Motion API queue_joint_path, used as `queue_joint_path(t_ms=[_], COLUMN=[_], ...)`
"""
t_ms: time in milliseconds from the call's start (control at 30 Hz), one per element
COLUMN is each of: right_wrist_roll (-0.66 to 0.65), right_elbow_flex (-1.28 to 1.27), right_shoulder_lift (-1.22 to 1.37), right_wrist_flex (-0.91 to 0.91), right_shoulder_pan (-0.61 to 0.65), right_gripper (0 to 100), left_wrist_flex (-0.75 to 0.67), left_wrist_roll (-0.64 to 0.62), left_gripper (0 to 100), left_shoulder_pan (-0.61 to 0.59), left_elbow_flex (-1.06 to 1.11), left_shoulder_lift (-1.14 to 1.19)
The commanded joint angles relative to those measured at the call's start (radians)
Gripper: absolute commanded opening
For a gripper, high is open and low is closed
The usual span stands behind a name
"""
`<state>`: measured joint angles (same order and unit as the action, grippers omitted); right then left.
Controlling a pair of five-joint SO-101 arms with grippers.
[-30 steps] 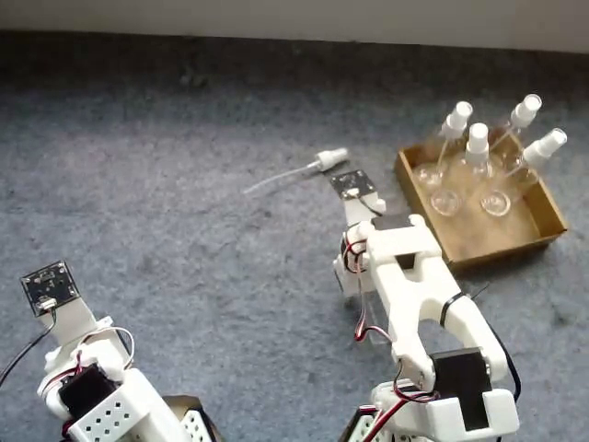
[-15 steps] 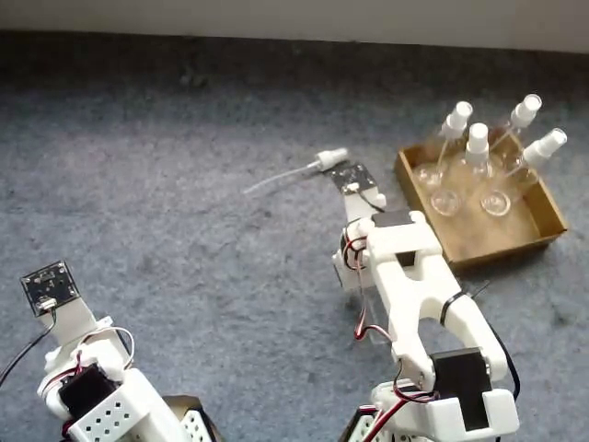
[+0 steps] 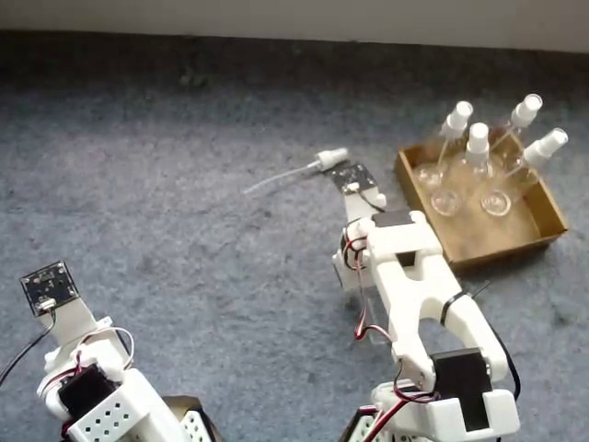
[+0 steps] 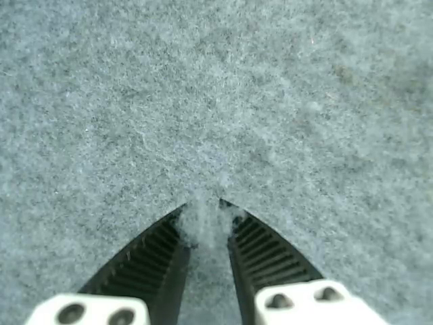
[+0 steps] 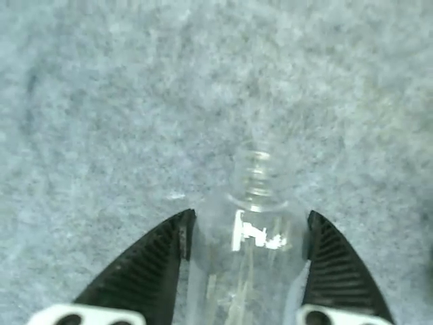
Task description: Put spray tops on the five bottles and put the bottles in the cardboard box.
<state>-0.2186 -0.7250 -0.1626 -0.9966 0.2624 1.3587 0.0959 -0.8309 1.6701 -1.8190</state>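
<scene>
A clear bottle (image 5: 254,223) with a bare threaded neck sits between the fingers of my right gripper (image 5: 249,215), which is still part open around its shoulder just above the grey carpet. In the high view the right arm (image 3: 405,267) stands left of the cardboard box (image 3: 543,221). A loose spray top (image 3: 327,158) with its long tube lies on the carpet just beyond that arm's wrist. Several capped bottles (image 3: 477,147) stand in the box. My left gripper (image 4: 206,203) hangs over bare carpet, open by a narrow gap, holding nothing. The left arm (image 3: 83,368) is at the near left corner.
Grey carpet (image 3: 166,184) covers the whole work surface. A pale wall edge (image 3: 294,18) runs along the far side. The near half of the box floor (image 3: 488,235) is bare.
The right arm's wrist shifted slightly toward the loose spray top a second ago, then held still. The left arm has not moved.
</scene>
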Motion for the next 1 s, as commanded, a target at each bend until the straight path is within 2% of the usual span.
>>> queue_joint_path(t_ms=[0,467,733,967], right_wrist_roll=[-0.002,-0.008,-0.009,-0.002], right_elbow_flex=[0.041,-0.018,-0.013,0.065], right_shoulder_lift=[-0.004,-0.004,-0.013,-0.030], right_wrist_flex=[-0.005,0.001,-0.004,-0.087], right_shoulder_pan=[-0.007,-0.007,-0.008,-0.012], right_gripper=[25.3,25.1,7.9,7.4], left_wrist_flex=[-0.011,-0.011,-0.011,-0.011], left_wrist_roll=[0.009,0.009,0.009,0.006], left_gripper=[1,1,1,1], left_shoulder_pan=[0.013,0.013,0.013,0.013], left_elbow_flex=[0.019,0.019,0.019,0.018], left_shoulder_lift=[-0.010,-0.010,-0.010,-0.010])
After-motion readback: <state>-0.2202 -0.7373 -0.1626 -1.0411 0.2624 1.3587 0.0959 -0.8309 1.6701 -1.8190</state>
